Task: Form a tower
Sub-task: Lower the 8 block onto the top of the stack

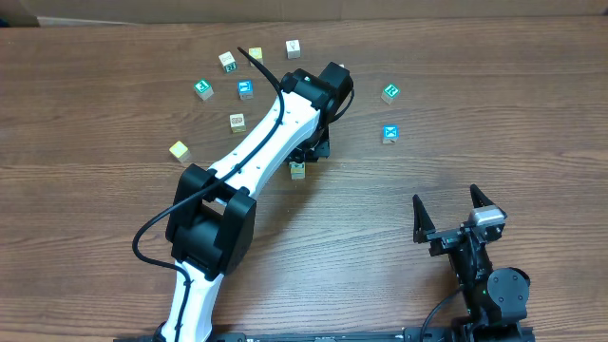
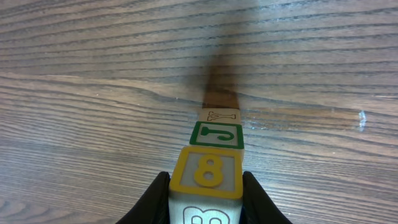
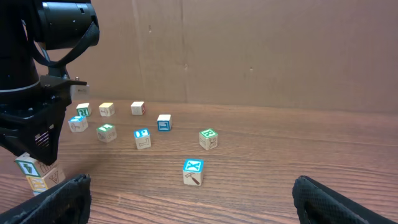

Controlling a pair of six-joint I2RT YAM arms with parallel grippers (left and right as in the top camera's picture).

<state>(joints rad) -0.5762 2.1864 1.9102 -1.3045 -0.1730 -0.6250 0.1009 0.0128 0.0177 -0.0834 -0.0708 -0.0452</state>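
The tower [image 2: 216,134] is a short stack of small wooden cubes, a green-framed J cube above a cream Y cube; it also shows under the left arm [image 1: 297,172] and at the left edge [image 3: 32,174]. My left gripper [image 2: 206,182] is shut on a yellow-framed 8 cube [image 2: 207,171], held directly over the stack; contact with the J cube cannot be made out. From overhead the left gripper [image 1: 308,155] hides the stack's top. My right gripper [image 1: 454,205] stands open and holds nothing near the front right, its fingertips [image 3: 69,186] wide apart.
A blue cube with a white X [image 1: 389,134] lies alone right of the stack [image 3: 193,171]. A green-faced cube [image 1: 389,92] sits behind it. Several loose cubes, among them a teal one [image 1: 203,89] and a blue one [image 1: 245,89], are scattered at the back left. A cardboard wall [image 3: 249,56] stands behind.
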